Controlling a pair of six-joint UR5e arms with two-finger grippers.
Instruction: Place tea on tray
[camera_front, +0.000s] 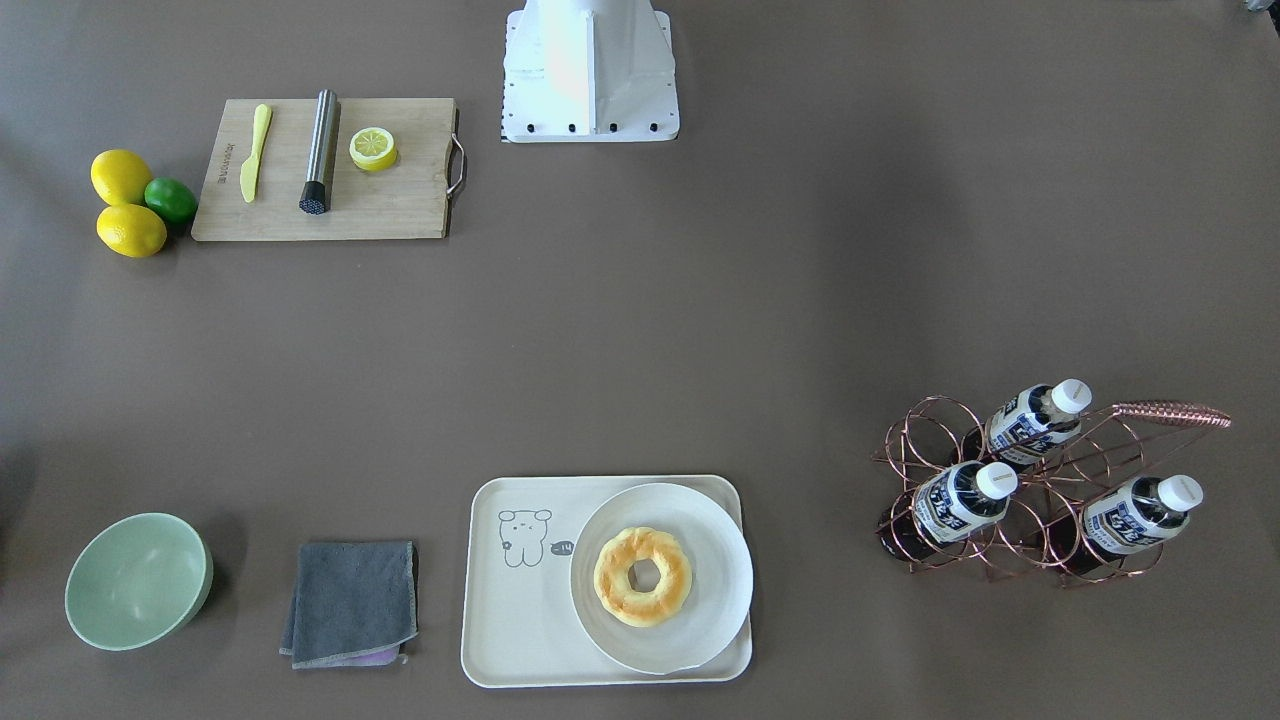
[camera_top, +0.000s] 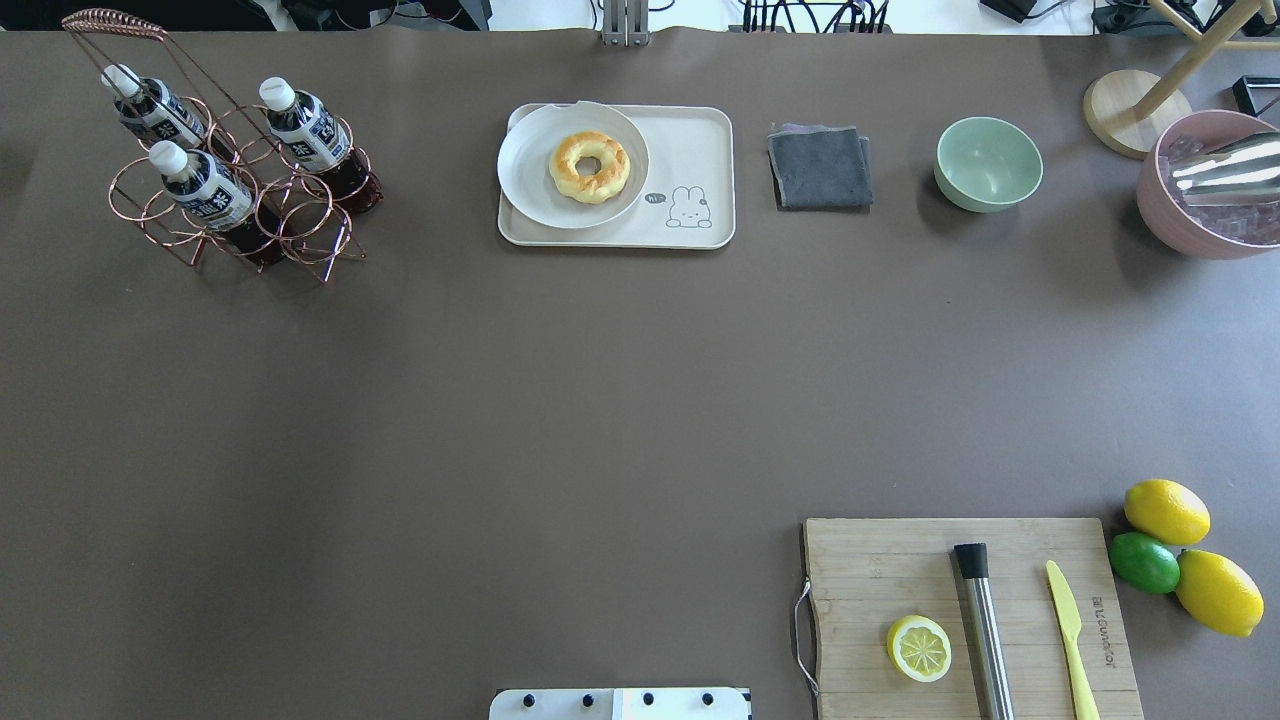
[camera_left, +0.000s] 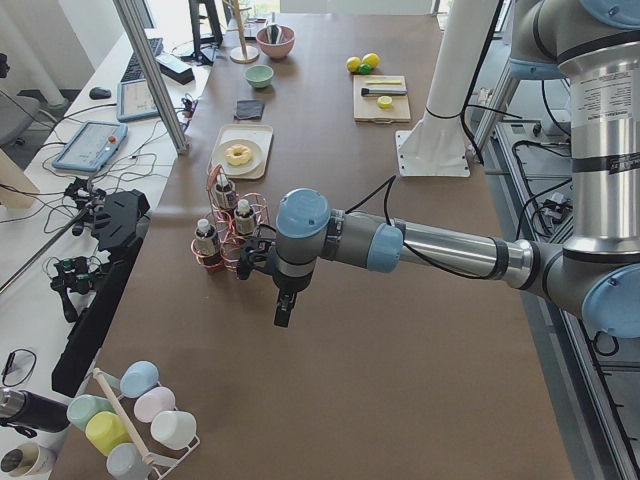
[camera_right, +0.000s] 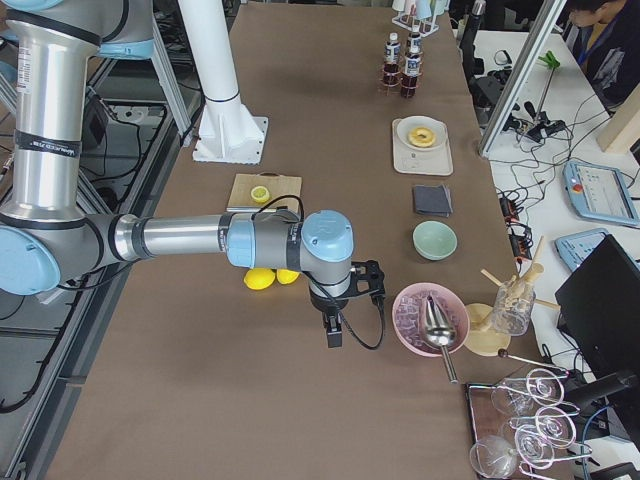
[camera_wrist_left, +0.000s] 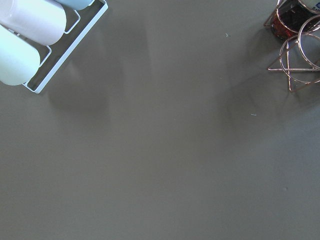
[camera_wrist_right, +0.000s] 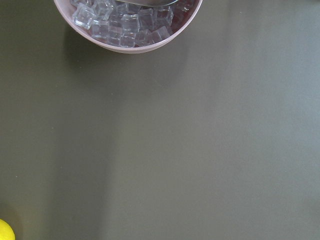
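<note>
Three tea bottles (camera_front: 962, 497) with white caps and navy labels stand upright in a copper wire rack (camera_front: 1170, 412), also seen from overhead (camera_top: 200, 185). The cream tray (camera_front: 520, 620) with the bear drawing holds a round plate (camera_front: 700, 610) with a doughnut (camera_front: 642, 576). My left gripper (camera_left: 284, 310) hangs over bare table just short of the rack. My right gripper (camera_right: 333, 333) hangs over bare table beside a pink ice bowl (camera_right: 428, 318). Both show only in the side views, so I cannot tell if they are open or shut. Neither wrist view shows fingers.
A grey folded cloth (camera_front: 350, 603) and a green bowl (camera_front: 138, 580) lie beside the tray. A wooden cutting board (camera_front: 400, 200) carries a lemon half, a steel tool and a yellow knife. Two lemons and a lime (camera_front: 170, 200) sit by it. A cup rack (camera_wrist_left: 30, 30) is near the left wrist.
</note>
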